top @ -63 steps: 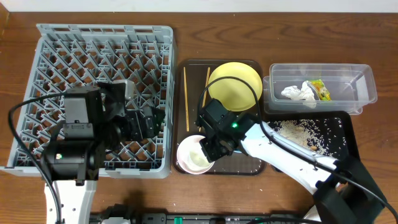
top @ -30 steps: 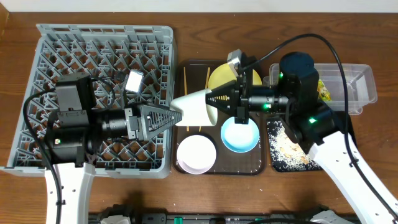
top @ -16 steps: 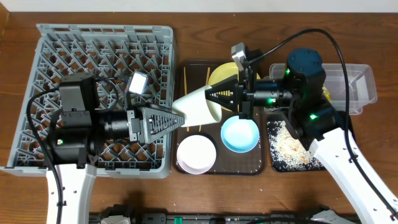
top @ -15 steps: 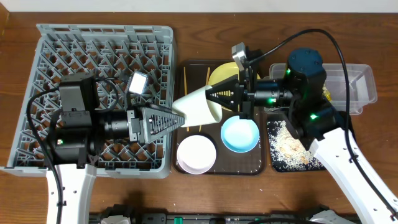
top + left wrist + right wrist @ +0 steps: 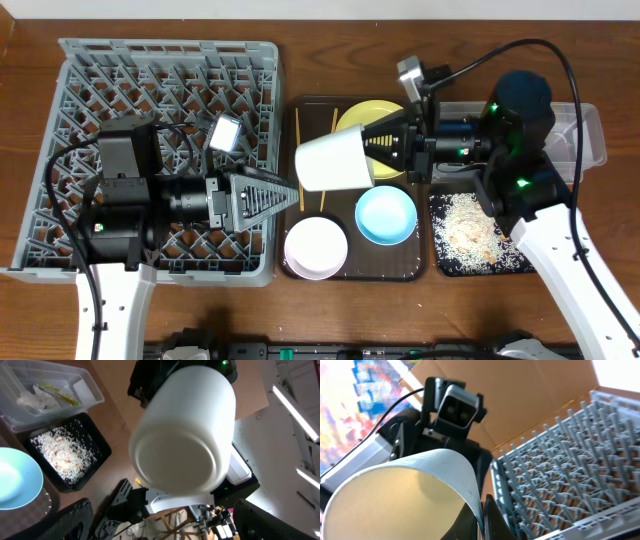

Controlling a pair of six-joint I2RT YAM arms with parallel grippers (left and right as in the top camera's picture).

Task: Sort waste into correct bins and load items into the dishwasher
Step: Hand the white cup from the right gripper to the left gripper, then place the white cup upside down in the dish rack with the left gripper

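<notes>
Two robot arms are showing black motor housings joined by smooth white plastic links. The left arm (image 5: 120,200) is ending in black, ribbed, wedge-shaped fingers (image 5: 262,195). The right arm (image 5: 525,105) is glowing with small green lights (image 5: 493,107) on its black joints. Thin black cables (image 5: 500,48) are looping off both arms, and a small grey camera block (image 5: 418,72) is sitting beside each wrist.

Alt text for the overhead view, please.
The right gripper holds the white cup sideways above the brown tray, base toward the left gripper. On the tray lie a blue bowl, whitish bowl, yellow plate and chopsticks; the grey rack sits left.
</notes>
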